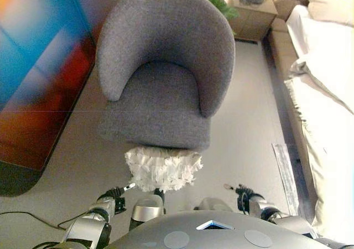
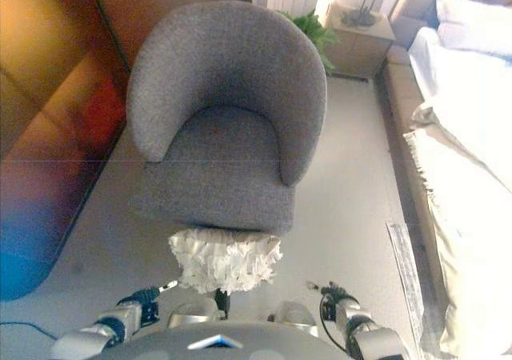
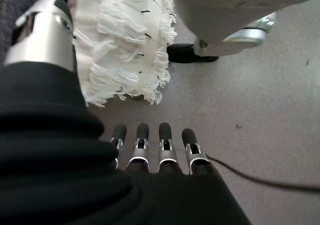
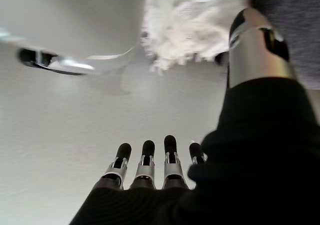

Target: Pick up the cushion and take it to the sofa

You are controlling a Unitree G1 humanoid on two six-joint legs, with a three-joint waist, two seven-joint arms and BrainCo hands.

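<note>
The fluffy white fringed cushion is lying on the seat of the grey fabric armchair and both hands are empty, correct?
Not quite. The fluffy white fringed cushion lies on the floor against the front of the grey fabric armchair, as the left eye view shows. The left hand and right hand are indeed empty, fingers straight.

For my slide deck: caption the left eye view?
White fringed cushion on the floor against a grey armchair, neither hand holding it.

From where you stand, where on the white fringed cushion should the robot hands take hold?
Probably by its two short ends, one robot hand from each side. The cushion lies on the floor against the front of the grey armchair, wider than deep, so the chair blocks its far edge. The left hand and right hand are both open, apart from it.
</note>
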